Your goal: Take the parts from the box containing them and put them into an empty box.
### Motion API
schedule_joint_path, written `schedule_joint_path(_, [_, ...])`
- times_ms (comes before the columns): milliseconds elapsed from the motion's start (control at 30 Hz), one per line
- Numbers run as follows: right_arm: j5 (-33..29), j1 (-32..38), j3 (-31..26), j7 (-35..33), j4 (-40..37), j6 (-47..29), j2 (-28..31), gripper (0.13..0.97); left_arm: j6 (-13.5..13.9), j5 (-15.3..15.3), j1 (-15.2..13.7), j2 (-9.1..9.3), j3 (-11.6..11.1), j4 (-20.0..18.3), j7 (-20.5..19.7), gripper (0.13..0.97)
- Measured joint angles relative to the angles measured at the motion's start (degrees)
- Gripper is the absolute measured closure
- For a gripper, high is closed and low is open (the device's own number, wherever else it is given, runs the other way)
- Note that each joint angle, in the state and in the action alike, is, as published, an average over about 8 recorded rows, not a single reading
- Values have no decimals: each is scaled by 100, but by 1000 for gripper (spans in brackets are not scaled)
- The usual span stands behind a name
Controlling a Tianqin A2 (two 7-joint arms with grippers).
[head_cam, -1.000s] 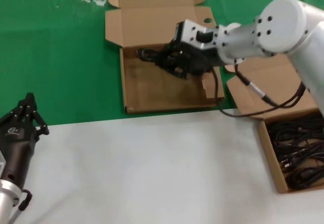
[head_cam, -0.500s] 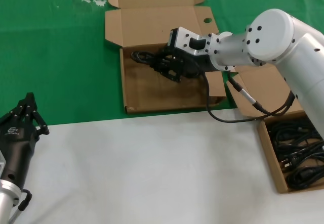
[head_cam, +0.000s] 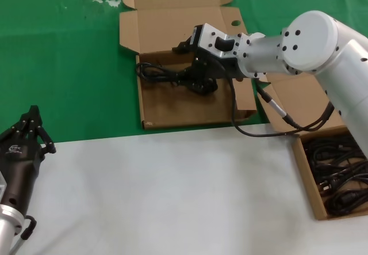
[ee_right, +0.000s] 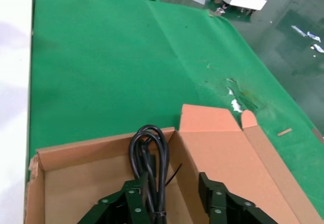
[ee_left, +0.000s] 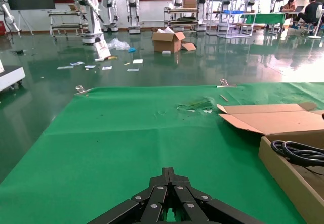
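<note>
A green mat (head_cam: 69, 65) covers the far part of the work surface and a white tabletop (head_cam: 172, 191) the near part. The right arm (head_cam: 310, 42) reaches across from the right side over the empty box (head_cam: 172, 102), which lies open on the green mat close to the mat's near edge, its lid (head_cam: 172, 25) folded back toward the far side with a round hole showing in a side flap. The box containing the parts (head_cam: 307, 180) sits at the right edge of the white tabletop, and a tangle of black power cords (head_cam: 339, 174) fills it. The right gripper (head_cam: 198, 68) hangs over the far half of the empty box with its fingers (ee_right: 134, 204) spread apart; one power cord (head_cam: 167, 73) lies along that box's far wall, its looped end (ee_right: 148, 138) at the far left corner, and it passes beside one finger, though whether cord and finger touch is hard to tell. The left gripper (head_cam: 31, 129) is parked at the left edge, near the seam of mat and tabletop, its fingertips (ee_left: 168, 176) drawn together to a point
</note>
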Motion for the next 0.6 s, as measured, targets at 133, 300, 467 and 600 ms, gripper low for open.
schedule_joint_path(133, [-24, -96, 78, 253, 360, -4, 119, 745, 0, 0, 0, 0, 0, 0, 0, 957])
schedule_joint_path(300, [-79, -397, 388, 846, 1308, 94, 391, 669, 0, 0, 0, 0, 0, 0, 0, 957])
schedule_joint_path(467, [-185, -924, 904, 1421, 2408, 436, 613, 592, 0, 0, 0, 0, 0, 0, 0, 957])
schedule_joint_path(600, [-288, -1479, 1355, 1790, 3184, 749, 676, 491, 0, 0, 0, 0, 0, 0, 0, 957])
